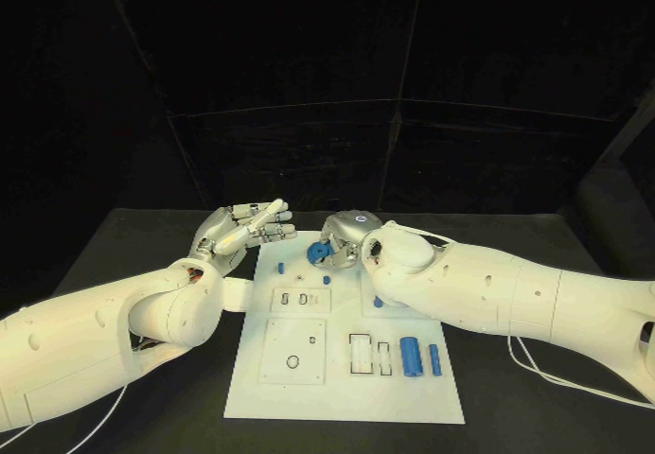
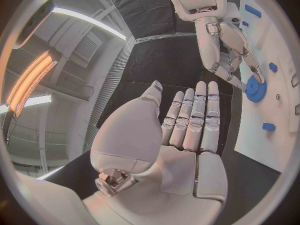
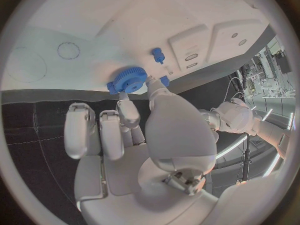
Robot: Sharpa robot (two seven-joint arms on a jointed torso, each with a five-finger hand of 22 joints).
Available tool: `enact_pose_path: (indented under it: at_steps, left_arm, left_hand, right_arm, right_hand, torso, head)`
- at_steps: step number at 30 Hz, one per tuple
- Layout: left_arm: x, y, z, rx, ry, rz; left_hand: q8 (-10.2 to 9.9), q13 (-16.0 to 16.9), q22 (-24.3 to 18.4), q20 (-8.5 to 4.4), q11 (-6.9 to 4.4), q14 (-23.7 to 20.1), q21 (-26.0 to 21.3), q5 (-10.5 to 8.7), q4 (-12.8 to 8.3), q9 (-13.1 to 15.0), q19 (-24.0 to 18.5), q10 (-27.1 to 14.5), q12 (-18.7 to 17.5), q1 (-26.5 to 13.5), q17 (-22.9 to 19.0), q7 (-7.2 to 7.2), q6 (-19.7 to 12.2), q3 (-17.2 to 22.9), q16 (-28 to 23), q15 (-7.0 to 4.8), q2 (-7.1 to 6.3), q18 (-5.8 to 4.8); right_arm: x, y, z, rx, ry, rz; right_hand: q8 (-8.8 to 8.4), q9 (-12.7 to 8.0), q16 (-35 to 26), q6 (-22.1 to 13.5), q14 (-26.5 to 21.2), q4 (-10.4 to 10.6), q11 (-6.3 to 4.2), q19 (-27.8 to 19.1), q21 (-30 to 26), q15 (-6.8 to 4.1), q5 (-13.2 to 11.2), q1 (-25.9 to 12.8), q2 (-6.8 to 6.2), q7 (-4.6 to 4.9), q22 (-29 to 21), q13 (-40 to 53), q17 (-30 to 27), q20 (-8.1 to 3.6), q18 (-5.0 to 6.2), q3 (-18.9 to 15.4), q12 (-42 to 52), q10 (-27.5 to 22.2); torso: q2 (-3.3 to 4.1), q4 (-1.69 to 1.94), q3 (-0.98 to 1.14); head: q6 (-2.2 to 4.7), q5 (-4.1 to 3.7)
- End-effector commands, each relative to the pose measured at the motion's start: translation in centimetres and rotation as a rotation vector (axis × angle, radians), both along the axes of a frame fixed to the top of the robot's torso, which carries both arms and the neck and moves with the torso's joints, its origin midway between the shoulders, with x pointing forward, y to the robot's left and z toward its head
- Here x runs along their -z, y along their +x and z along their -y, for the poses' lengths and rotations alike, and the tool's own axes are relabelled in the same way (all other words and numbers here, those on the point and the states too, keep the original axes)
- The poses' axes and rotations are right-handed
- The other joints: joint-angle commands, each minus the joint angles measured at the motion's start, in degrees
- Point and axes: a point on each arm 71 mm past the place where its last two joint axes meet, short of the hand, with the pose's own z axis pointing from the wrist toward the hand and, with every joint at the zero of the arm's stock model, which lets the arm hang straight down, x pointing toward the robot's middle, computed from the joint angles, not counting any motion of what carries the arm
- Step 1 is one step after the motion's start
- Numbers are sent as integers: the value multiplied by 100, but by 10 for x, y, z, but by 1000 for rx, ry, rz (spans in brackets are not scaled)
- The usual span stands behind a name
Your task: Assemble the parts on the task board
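Right hand (image 1: pixel 348 236) pinches the blue gear (image 1: pixel 318 252) at its fingertips, over the task board's (image 1: pixel 342 397) far end. Left hand (image 1: pixel 246 230) holds nothing, fingers straight and together, just beside the gear.

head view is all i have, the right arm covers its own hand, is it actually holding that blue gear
Observer: Yes. In the right wrist view the right hand pinches the blue gear between its fingers, at the far end of the task board.
Operator: ok, anything in the left hand
Observer: Nothing. The left wrist view shows the left hand flat, fingers straight and side by side, over black table beside the board.
Operator: any part close to the gear
Observer: A small blue peg stands on the board just on the near side of the gear, apart from it.
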Motion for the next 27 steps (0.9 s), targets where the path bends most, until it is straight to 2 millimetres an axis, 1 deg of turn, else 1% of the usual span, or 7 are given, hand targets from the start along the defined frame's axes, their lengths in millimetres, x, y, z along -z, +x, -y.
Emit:
enact_pose_path:
  at_steps: [1, 4, 6, 13, 17, 23, 27]
  left_arm:
    - [-2, 0, 1, 13, -2, 8]
    - [-1, 0, 1, 13, -2, 7]
    - [-1, 0, 1, 13, -2, 7]
    - [-2, 0, 1, 13, -1, 6]
    - [-2, 0, 1, 13, -1, 6]
    - [-1, 0, 1, 14, -1, 5]
    - [-1, 0, 1, 14, -1, 5]
  left_hand:
    - [-16, 0, -8, 5, 24, 15, -30, -22, -35, -3, 49, 15, -22, -4, 3, 13, 7, 4, -28, -1, 53, 79]
    - [-19, -1, -9, 6, 25, 12, -34, -22, -36, -3, 48, 13, -25, -5, 2, 15, 5, 2, -31, 0, 51, 78]
    - [-19, -1, -9, 6, 25, 12, -34, -22, -36, -3, 48, 13, -25, -5, 2, 15, 5, 2, -31, 0, 51, 78]
    - [-19, -1, -9, 6, 25, 12, -34, -22, -36, -3, 48, 13, -25, -5, 2, 15, 5, 2, -31, 0, 51, 78]
    - [-19, -1, -9, 6, 25, 12, -34, -22, -36, -3, 48, 13, -25, -5, 2, 15, 5, 2, -31, 0, 51, 78]
    - [-24, -1, -13, 8, 29, 8, -42, -23, -37, -4, 45, 7, -33, -10, 1, 21, -1, -4, -40, 3, 49, 78]
    - [-24, -1, -13, 8, 29, 8, -42, -23, -37, -4, 45, 7, -33, -10, 1, 21, -1, -4, -40, 3, 49, 78]
  right_arm:
    - [0, 0, 1, -4, -12, -10]
    - [1, 0, 2, -3, -10, -21]
    - [1, 1, 3, -2, -11, -32]
    - [4, 3, 5, 11, -16, -67]
    - [4, 3, 7, 13, -1, -61]
    - [4, 3, 12, 17, 7, -78]
    - [3, 2, 17, 21, 29, -69]
  right_hand:
    - [-20, 15, -29, -47, 335, 226, 27, 5, 13, 41, 262, -123, 19, 9, 0, 35, 221, 49, -24, -137, 4, -25]
    - [-29, 21, -28, -63, 336, 439, 36, 8, 14, 46, 610, -283, 76, 18, 6, 58, 232, 55, -26, -337, 16, -24]
    - [-32, 22, -27, -68, 337, 471, 38, 10, 15, 50, 702, -304, 104, 20, 11, 73, 238, 56, -26, -408, 26, -20]
    - [-122, -8, -9, -229, 347, 492, 85, 12, 17, 85, 622, -424, 226, 75, 19, 103, 288, 84, -28, -626, 43, -18]
    - [-126, -9, 3, -241, 353, 487, 91, 25, 25, 93, 633, -416, 282, 81, 39, 137, 314, 92, -32, -653, 79, 1]
    - [-129, -9, 6, -249, 354, 483, 94, 29, 27, 96, 655, -405, 305, 84, 46, 159, 321, 96, -33, -668, 101, 14]
    - [-127, -7, 7, -250, 354, 475, 96, 28, 27, 99, 689, -378, 336, 86, 45, 179, 322, 101, -32, -685, 122, 25]
  torso:
    - [-3, -1, 0]
    - [-1, -2, 2]
    - [-1, 0, 1]
    - [0, 5, 0]
    - [0, 2, 3]
    - [-5, -6, 1]
    - [-2, 2, 6]
  head:
    - [-1, 4]
    - [3, 4]
    - [4, 0]
    - [8, -12]
    - [9, -3]
    - [2, 1]
    - [8, -2]
